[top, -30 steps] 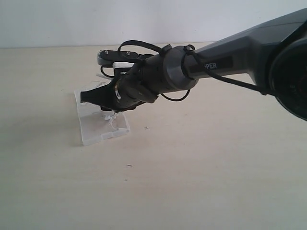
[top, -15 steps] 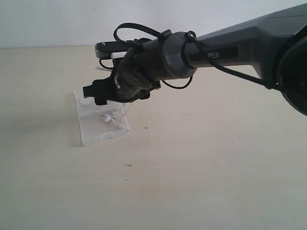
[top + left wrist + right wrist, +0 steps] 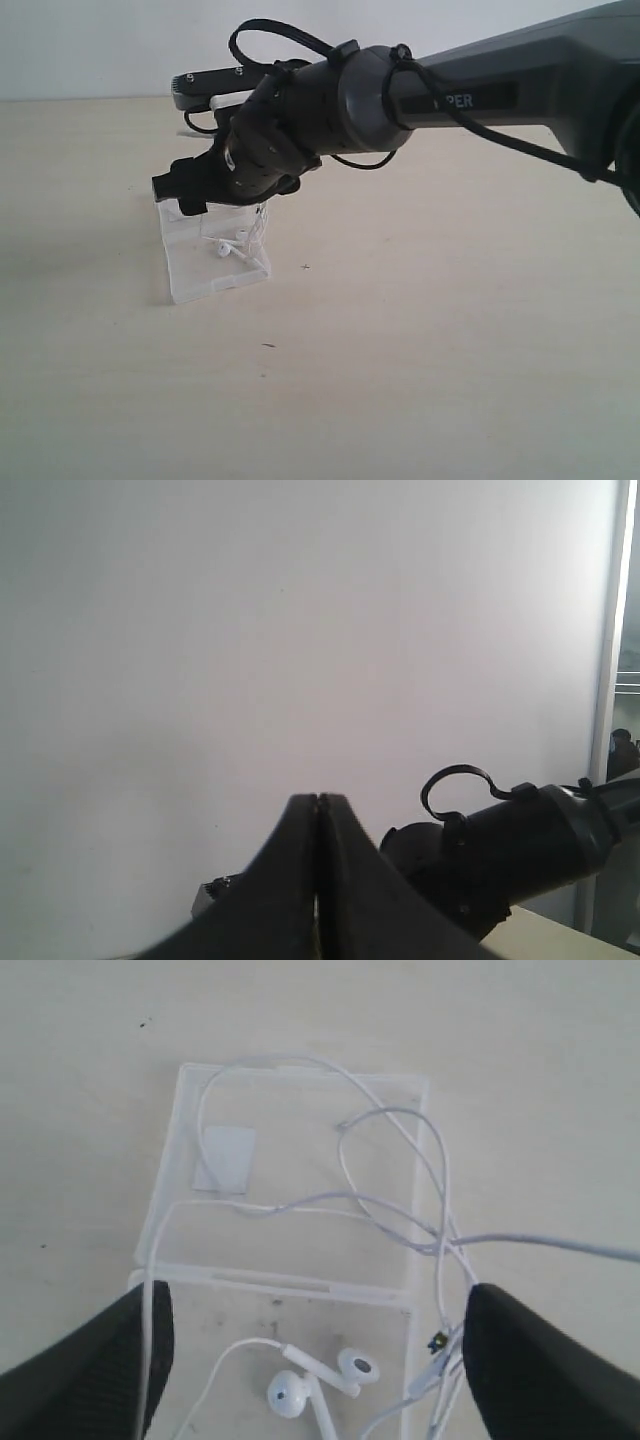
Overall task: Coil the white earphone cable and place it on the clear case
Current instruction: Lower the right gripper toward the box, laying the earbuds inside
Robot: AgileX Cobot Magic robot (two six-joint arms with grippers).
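The right gripper (image 3: 320, 1365) hangs directly above the clear case (image 3: 250, 1282), jaws spread wide and empty. The white earphone cable (image 3: 437, 1245) lies in loose loops across both halves, earbuds (image 3: 355, 1368) between the fingertips, but one strand trails off the case (past one finger's side). The left gripper (image 3: 317, 880) has its jaws pressed together on nothing and faces a wall, so the right arm is nearer.
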